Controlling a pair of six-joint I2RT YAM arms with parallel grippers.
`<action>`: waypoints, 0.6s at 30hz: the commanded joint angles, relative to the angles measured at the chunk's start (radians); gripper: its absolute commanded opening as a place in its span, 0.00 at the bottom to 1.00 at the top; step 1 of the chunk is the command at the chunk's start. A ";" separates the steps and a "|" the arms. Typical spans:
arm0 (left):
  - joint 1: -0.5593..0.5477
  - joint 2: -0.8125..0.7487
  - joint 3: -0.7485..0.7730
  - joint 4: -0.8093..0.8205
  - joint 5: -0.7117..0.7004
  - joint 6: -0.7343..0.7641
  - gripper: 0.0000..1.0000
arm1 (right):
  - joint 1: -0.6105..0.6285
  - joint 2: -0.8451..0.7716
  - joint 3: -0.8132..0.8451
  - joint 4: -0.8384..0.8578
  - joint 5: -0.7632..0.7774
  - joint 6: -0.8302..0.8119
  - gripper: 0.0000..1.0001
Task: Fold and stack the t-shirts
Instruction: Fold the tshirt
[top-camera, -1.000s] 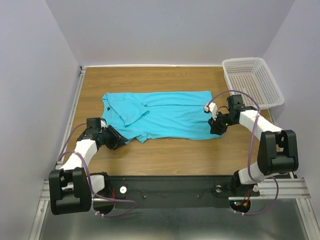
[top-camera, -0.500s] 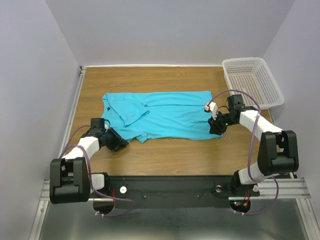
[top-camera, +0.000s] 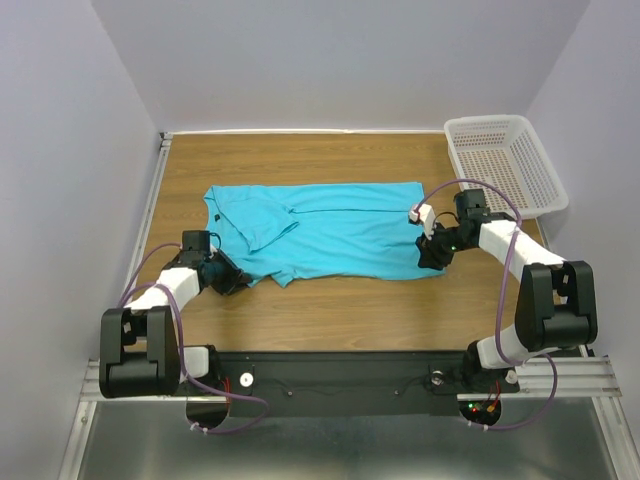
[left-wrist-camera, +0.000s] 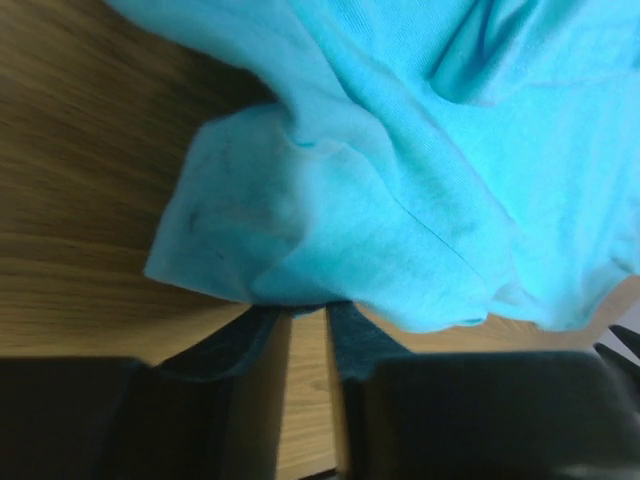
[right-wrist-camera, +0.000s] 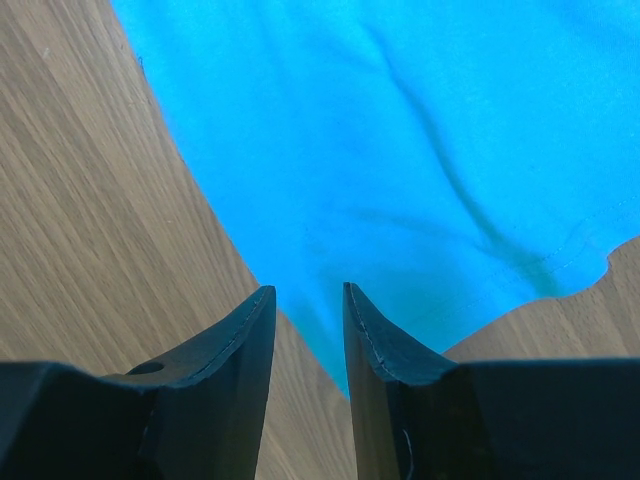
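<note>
One turquoise t-shirt (top-camera: 330, 232) lies spread sideways across the middle of the wooden table, with its left part folded over itself. My left gripper (top-camera: 231, 281) sits low at the shirt's near left corner. In the left wrist view the shirt's (left-wrist-camera: 400, 150) sleeve edge drapes over the tips of my left gripper (left-wrist-camera: 308, 308), and a narrow strip of wood shows between the fingers. My right gripper (top-camera: 432, 256) is at the shirt's near right corner. In the right wrist view my right gripper (right-wrist-camera: 307, 290) stands slightly apart astride the hem of the shirt (right-wrist-camera: 400, 130).
A white perforated basket (top-camera: 505, 160) stands at the table's far right corner, just behind the right arm. Bare wood table (top-camera: 330, 300) lies between the shirt and the arm bases. Grey walls close in three sides.
My left arm has swung its elbow outward and the gripper has shifted slightly left and down along the shirt's corner. The right arm and the shirt have not visibly moved.
</note>
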 joint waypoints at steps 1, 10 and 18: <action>-0.007 0.011 0.022 -0.023 -0.084 0.033 0.20 | -0.005 -0.038 0.020 0.028 -0.042 0.005 0.39; -0.061 -0.104 0.045 -0.141 0.025 0.024 0.00 | -0.007 -0.061 0.014 0.029 -0.062 0.000 0.39; -0.064 -0.296 0.058 -0.347 0.062 0.001 0.00 | -0.007 -0.072 0.016 0.032 -0.067 0.000 0.39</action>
